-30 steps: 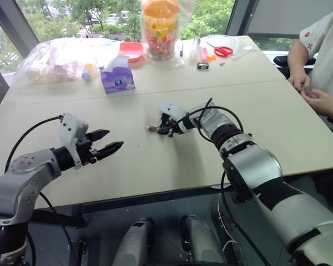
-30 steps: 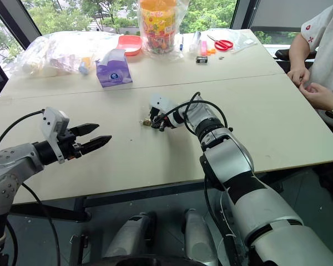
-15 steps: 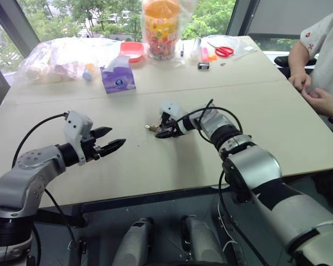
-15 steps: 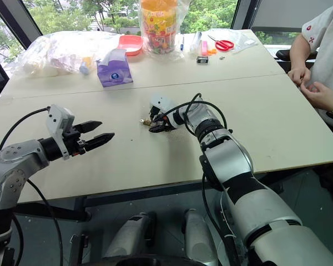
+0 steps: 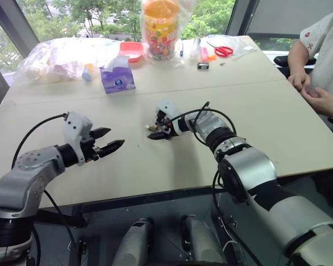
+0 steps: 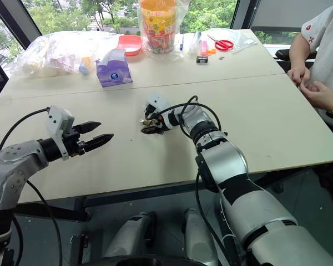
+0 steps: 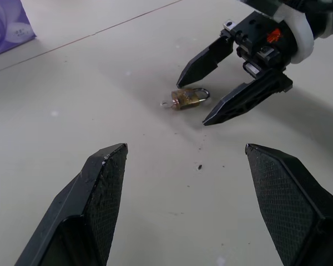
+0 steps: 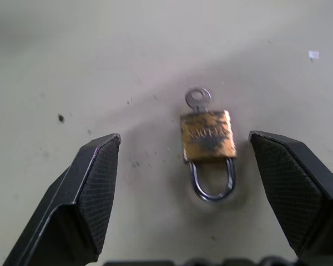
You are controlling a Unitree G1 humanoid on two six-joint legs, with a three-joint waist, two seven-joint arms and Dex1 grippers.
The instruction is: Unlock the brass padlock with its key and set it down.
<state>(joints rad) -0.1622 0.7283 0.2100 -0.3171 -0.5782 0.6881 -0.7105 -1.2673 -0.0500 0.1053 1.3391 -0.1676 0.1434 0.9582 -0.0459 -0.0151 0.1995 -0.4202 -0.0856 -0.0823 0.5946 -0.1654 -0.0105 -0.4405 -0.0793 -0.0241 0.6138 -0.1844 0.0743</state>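
The brass padlock [image 8: 208, 143] lies flat on the beige table [image 5: 266, 116], a silvery key [image 8: 198, 100] stuck in its bottom end. Both legs of its shackle meet the body. My right gripper [image 8: 184, 137] is open, one finger on each side of the padlock and neither touching it. From the left wrist view the padlock [image 7: 186, 98] sits between the right gripper's [image 7: 193, 103] spread tips. My left gripper [image 5: 114, 138] hovers open and empty over the table, well to the left of the lock, pointing toward it.
A purple tissue box [image 5: 117, 77], clear plastic bags [image 5: 55, 55], a red bowl [image 5: 131, 50], a jar of sweets [image 5: 160, 25], red scissors [image 5: 223, 51] and a small dark object [image 5: 202, 65] line the far side. A person [image 5: 319, 61] sits at the right edge.
My right gripper has gone from shut at the padlock to wide open, leaving it lying on the table. The left arm has stayed almost still.
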